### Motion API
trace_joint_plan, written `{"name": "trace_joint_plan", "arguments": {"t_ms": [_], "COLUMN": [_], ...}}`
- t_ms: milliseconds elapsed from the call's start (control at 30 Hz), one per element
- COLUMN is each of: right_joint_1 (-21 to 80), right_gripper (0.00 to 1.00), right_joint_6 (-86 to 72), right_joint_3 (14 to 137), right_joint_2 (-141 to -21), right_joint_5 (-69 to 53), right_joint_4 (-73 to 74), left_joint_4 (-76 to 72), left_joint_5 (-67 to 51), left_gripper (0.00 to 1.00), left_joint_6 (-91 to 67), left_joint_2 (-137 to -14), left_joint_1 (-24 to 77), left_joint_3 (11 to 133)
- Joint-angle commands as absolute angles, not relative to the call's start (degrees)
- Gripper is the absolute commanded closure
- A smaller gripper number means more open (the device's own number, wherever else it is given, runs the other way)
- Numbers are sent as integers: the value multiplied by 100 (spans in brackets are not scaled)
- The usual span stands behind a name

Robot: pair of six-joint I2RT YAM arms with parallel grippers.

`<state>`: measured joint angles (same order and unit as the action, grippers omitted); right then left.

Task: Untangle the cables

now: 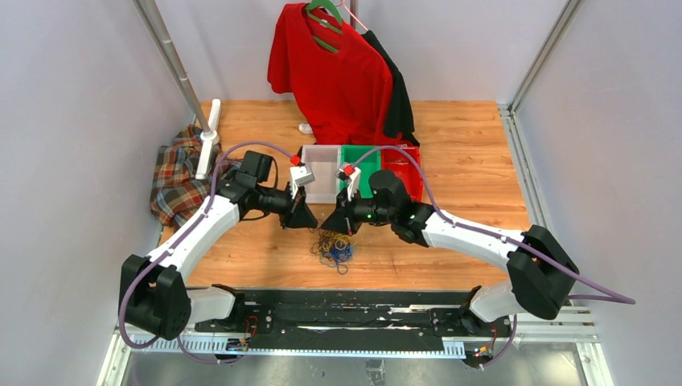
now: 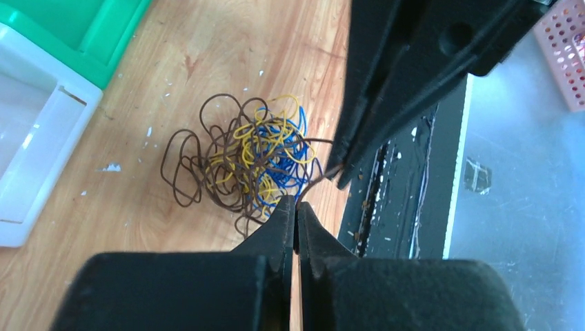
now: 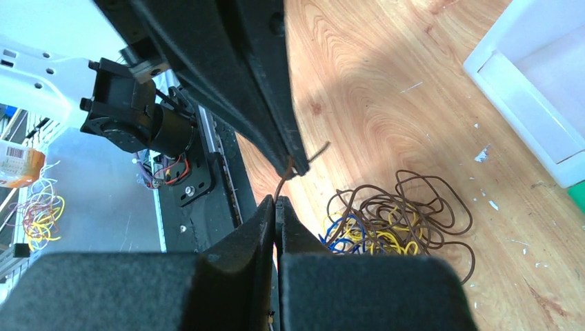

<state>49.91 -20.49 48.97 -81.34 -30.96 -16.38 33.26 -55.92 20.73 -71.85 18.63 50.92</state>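
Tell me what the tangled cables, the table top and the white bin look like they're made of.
The cables: probably plastic-insulated wire, smooth; thin brown, yellow and blue strands holding springy loops. The table top: wood or wood-look laminate, visible grain, scuffed. The white bin: likely moulded plastic, glossy, translucent.

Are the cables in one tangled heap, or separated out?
Tangled: the brown, yellow and blue cables loop through one another in one heap. Left gripper and right gripper both pinch a brown strand.

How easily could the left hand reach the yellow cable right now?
Probably not yet: the left hand is shut on the brown cable, whose loops lie over the yellow cable.
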Motion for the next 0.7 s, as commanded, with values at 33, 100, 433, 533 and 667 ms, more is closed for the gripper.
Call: {"name": "trace_joint_plan", "arguments": {"t_ms": [33, 100, 433, 533, 667], "right_joint_1": [5084, 5136, 5544, 5555, 5557], "right_gripper": [89, 64, 31, 31, 36], "right_joint_6": [-2095, -2074, -1783, -1782, -1755], "right_joint_3": [4901, 4873, 5051, 5109, 5091], "right_joint_2": [-8108, -8097, -8406, -8587, -8717], "right_joint_5": [-2614, -2263, -1218, -1130, -1065], "right_joint_4": [-1686, -1727, -2057, -2114, -2118], "left_joint_4": [3958, 4053, 4456, 4513, 4748], "left_joint_5": [-5436, -5250, -4890, -4870, -4769], "left_gripper": [99, 99, 99, 99, 99], "left_joint_6": [2040, 1786, 1230, 1105, 1063], "left_joint_2": [-6664, -6513, -6082, -6094, -6115], "left_joint_1": [1906, 1907, 1907, 1904, 1907], "left_joint_3": [5501, 5657, 6365, 6641, 7140]}}
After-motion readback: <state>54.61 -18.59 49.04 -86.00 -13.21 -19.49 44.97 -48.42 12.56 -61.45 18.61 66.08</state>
